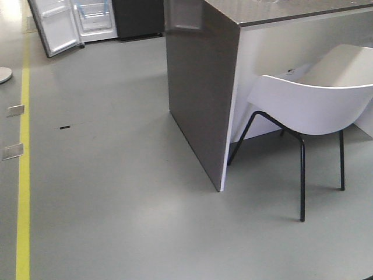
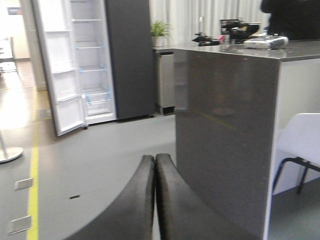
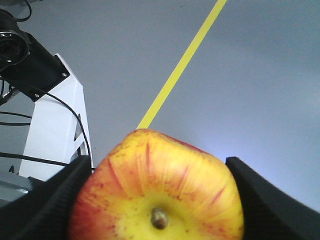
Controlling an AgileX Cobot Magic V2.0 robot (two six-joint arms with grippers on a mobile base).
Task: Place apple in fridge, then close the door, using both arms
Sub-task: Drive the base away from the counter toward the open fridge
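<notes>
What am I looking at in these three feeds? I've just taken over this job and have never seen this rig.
It is a mobile robot with two arms, each ending in a two-finger tool with a camera at the wrist. The front view looks down at the floor: a grey counter, a white chair, a yellow line, and the fridge far off at the top. The left wrist view looks along the left tool, fingers pressed together and empty, towards the fridge, whose door stands open. The right wrist view looks past the right tool, which grips the apple between its fingers, down at the floor. The items on the countertop are too blurred to name.
</notes>
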